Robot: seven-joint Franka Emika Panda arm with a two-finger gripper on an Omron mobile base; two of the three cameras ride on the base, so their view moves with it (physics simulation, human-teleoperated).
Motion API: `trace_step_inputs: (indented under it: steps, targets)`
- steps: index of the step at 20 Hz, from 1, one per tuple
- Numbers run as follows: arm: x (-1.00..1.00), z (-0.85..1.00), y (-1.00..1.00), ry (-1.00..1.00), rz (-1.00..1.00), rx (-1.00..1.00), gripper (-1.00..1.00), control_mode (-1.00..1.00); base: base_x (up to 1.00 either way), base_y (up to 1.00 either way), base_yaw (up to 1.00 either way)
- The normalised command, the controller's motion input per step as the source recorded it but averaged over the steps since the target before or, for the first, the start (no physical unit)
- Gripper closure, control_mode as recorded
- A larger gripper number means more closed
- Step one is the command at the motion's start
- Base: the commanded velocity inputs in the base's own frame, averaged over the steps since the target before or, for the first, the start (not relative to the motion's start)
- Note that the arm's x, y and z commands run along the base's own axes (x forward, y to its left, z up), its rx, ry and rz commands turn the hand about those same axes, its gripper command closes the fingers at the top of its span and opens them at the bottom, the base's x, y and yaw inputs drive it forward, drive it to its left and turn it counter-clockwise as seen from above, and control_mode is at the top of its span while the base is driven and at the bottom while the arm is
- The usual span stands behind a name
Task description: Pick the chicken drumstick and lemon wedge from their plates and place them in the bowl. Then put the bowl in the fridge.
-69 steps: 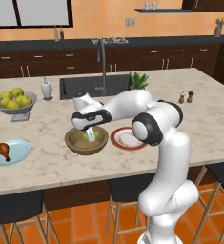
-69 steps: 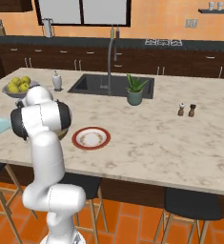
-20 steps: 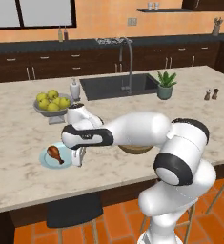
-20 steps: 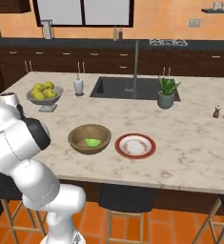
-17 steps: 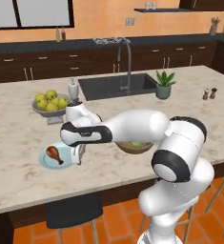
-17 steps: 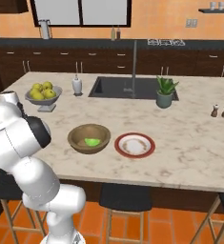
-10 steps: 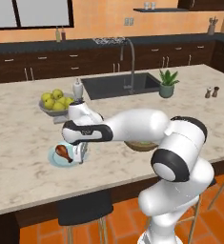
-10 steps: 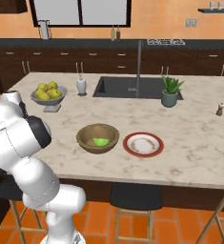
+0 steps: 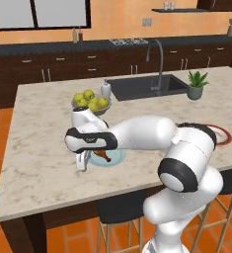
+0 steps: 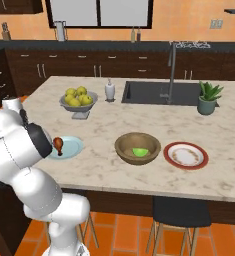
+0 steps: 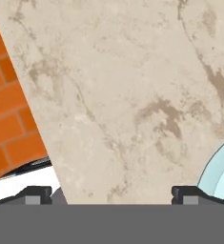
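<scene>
1. The drumstick (image 10: 58,144) lies on the blue plate (image 10: 73,147), at that plate's left part in the right base view; in the left base view it (image 9: 102,156) shows just beside the arm's hand.
2. The lemon wedge (image 10: 140,151) sits inside the wooden bowl (image 10: 123,146), which stands on the counter (image 10: 104,170) between the blue plate and the red-rimmed plate (image 10: 186,155).
3. The red-rimmed plate is bare, just beside the bowl.
4. The gripper (image 9: 82,163) hangs low over the counter at the blue plate's left edge, fingers pointing down, jaws spread wide and holding nothing.
5. In the hand view the two fingertips (image 11: 36,192) stand far apart over bare marble, and the blue plate's rim (image 11: 217,172) curves in by the right one.
6. A grey fruit bowl (image 10: 80,107) of yellow-green fruit stands behind the blue plate, with a small white bottle (image 10: 110,91) beside it.
7. The sink (image 10: 161,93) and a potted plant (image 10: 209,99) lie further back on the counter.
</scene>
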Motion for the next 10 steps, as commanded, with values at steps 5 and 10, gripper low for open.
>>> trace_step_inputs:
  steps: [5, 10]
  targets:
    - [0.33, -0.17, -0.30, 0.00, -0.12, -0.01, -1.00, -1.00, 0.00, 0.00, 0.00]
    - [0.37, -0.28, -0.62, -0.02, -0.26, 0.00, -1.00, -1.00, 0.00, 0.00, 0.00]
